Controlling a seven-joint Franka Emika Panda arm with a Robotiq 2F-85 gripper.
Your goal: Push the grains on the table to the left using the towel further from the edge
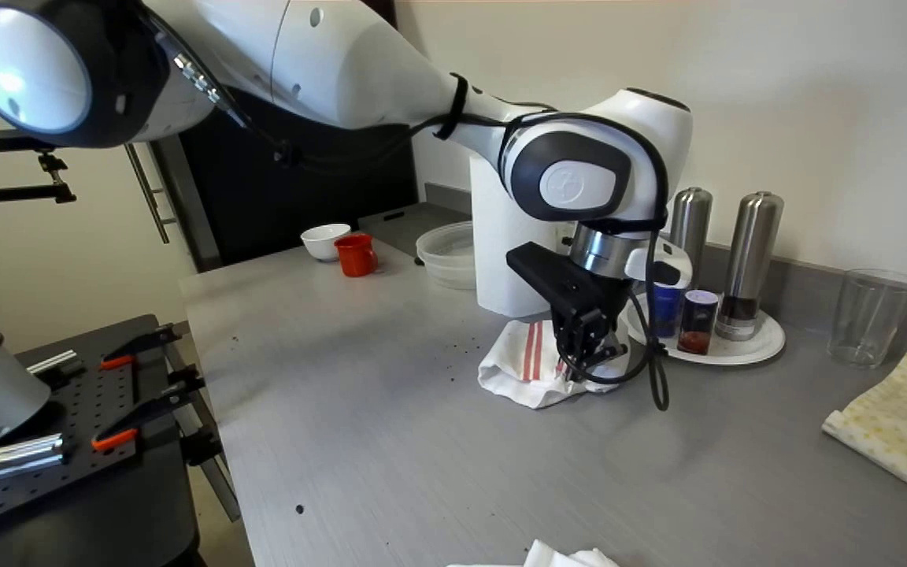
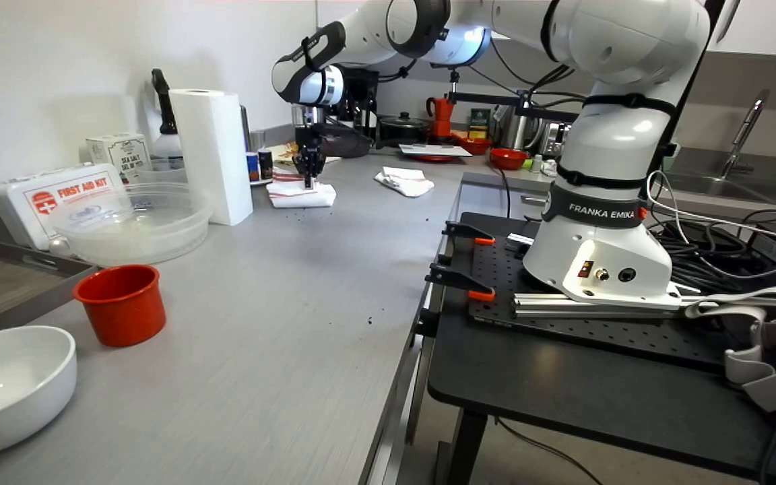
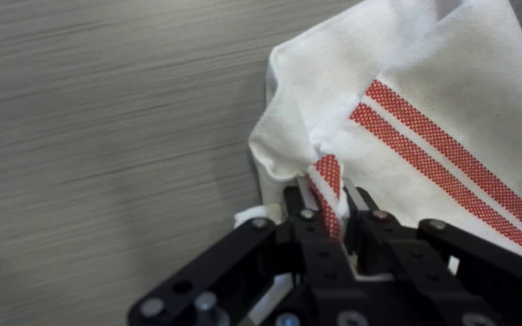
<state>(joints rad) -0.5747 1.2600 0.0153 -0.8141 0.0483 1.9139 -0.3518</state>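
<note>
Two fingers [image 3: 307,194] of the gripper [image 3: 331,194] are clamped on a bunched fold of a white, red-striped towel [image 3: 415,136], which lies on the counter [image 1: 359,441] below and around them. The cloth looks thin, light and soft, with nothing to break. It will probably slide easily but buckle, since a single pinch cannot keep its loose edge straight. The thick fold, held low as here, seems the right place to grip; a higher hold might let the hem ride over the grains [image 1: 465,347]. Those small dark specks lie scattered just beside the towel, off to one side of the fingers.

Near the fingers, toward the wall [image 1: 816,118], a white plate [image 1: 771,345] carries two steel grinders [image 1: 751,244], one with dark contents in its clear base, and two small jars [image 1: 697,321], one blue, the other with something reddish inside. Beyond the plate, away from the grains, stands a clear glass [image 1: 875,315]; its contents, if any, cannot be made out. Well apart from the fingers, on the grains' side, is a clear plastic tub [image 2: 152,239], its inside pale and indistinct. Farther from them comes a red cup [image 2: 122,313], its bottom hidden. Past the cup sits a white bowl [image 2: 14,391], glints of light on its inner wall.
</note>
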